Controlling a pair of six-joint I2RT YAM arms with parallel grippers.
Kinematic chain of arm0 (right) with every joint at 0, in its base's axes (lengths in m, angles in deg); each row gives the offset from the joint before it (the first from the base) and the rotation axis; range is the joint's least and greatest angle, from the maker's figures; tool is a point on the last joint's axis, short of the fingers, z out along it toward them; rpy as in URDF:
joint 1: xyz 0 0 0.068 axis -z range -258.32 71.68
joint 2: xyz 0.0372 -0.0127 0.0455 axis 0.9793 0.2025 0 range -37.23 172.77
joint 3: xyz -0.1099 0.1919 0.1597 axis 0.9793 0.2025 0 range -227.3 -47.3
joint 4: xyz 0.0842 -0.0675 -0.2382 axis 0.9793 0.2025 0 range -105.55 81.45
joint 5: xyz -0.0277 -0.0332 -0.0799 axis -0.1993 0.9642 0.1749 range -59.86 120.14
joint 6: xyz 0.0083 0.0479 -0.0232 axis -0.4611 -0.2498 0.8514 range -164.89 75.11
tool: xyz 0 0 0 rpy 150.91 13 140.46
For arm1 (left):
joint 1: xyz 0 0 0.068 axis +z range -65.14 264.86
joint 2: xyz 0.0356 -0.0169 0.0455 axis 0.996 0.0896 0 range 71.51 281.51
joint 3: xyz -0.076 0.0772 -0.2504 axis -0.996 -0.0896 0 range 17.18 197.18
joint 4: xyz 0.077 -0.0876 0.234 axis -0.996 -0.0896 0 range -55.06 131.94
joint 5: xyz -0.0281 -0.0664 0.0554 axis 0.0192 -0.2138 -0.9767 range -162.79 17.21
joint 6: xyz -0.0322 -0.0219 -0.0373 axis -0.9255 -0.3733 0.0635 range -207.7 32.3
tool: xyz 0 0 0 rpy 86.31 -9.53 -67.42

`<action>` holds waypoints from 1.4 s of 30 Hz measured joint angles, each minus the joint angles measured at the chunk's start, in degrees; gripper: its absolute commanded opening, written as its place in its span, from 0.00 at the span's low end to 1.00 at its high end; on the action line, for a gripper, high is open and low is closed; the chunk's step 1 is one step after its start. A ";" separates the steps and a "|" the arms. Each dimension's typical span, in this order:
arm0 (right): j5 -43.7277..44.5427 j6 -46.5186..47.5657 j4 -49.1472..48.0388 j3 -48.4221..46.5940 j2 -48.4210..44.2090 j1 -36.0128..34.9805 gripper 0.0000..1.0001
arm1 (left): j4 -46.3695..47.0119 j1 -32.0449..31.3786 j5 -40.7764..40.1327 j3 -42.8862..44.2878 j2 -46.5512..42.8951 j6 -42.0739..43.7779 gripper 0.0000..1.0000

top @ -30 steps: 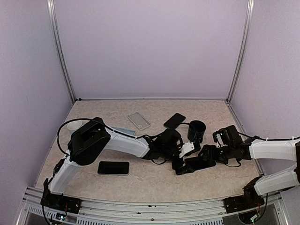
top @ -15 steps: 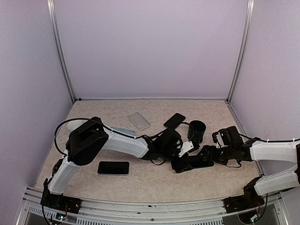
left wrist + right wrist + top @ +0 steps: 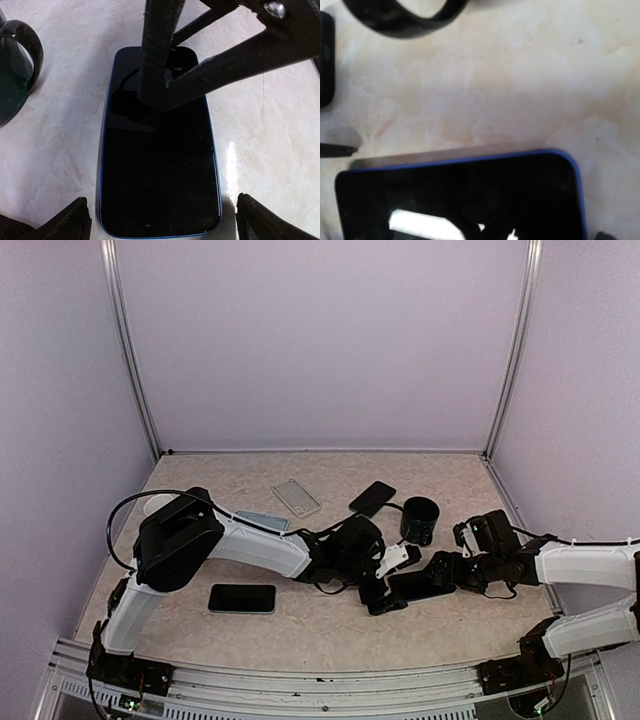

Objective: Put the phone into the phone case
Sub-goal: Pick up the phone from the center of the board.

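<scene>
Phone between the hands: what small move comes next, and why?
Likely shift the left hand slightly, with the right hand kept low by the phone: the blue case rim shows along every visible edge, the phone lies flat, and the left hand stands open astride its near end.

Pale lilac booth around a marbled beige counter [image 3: 330,625].
A plain back wall [image 3: 320,340] meets the side walls [image 3: 50,440] at aluminium posts [image 3: 128,350] in the far corners. Soft, even light puts a sheen on the counter, and a metal rail [image 3: 300,680] edges its near side.
</scene>
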 measured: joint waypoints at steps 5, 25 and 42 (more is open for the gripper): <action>-0.17 0.00 0.15 0.00 -0.07 0.00 1.00 | -0.33 -0.04 -0.02 -0.07 -0.09 1.11 0.99; -0.85 0.13 0.11 0.00 -0.09 0.00 1.00 | -7.85 -0.74 -3.19 6.12 1.86 4.22 0.83; -0.94 0.20 0.20 0.00 -0.17 0.00 1.00 | -10.91 -0.63 -0.87 8.15 2.51 6.27 0.54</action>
